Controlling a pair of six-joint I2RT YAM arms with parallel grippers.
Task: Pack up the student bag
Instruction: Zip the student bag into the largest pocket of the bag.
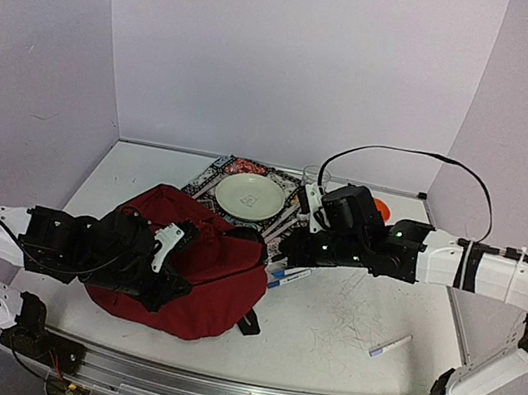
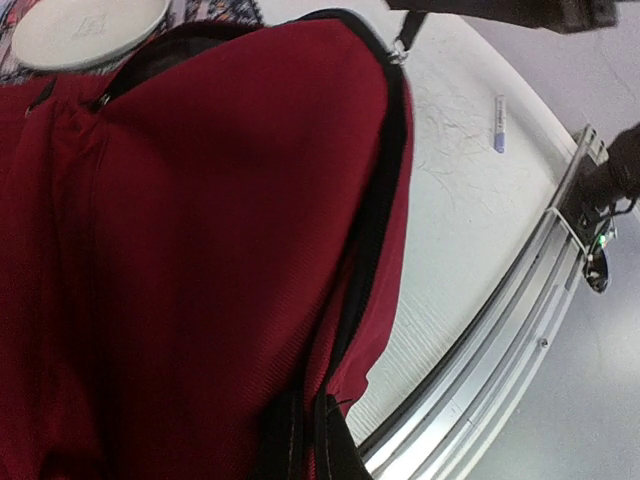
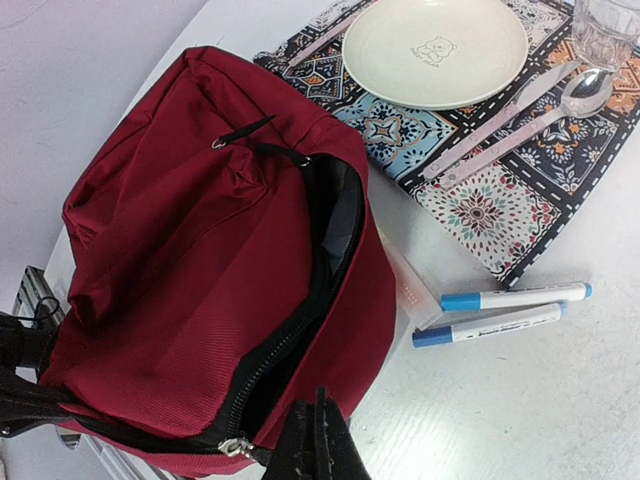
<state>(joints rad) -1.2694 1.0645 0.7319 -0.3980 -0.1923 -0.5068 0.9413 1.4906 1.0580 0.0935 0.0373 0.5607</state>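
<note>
The student bag (image 1: 205,274) is a floppy dark-red backpack lying left of centre, its black zipper (image 3: 300,330) partly open on a dark inside. My left gripper (image 2: 308,440) (image 1: 177,282) is shut on the bag's edge, with red fabric and black trim pinched between the fingers. At the bag's right edge my right gripper (image 3: 318,445) (image 1: 272,256) is shut. The silver zipper pull (image 3: 235,447) sits just left of its fingertips, its black tab reaching them. Whether the tab is pinched does not show.
Two blue-capped markers (image 3: 500,310) and a clear flat plastic piece (image 3: 405,280) lie right of the bag. A third marker (image 1: 389,345) lies nearer the front. Behind are a patterned placemat (image 3: 480,205) with a plate (image 3: 435,45), cutlery (image 3: 545,105) and a glass (image 3: 605,30).
</note>
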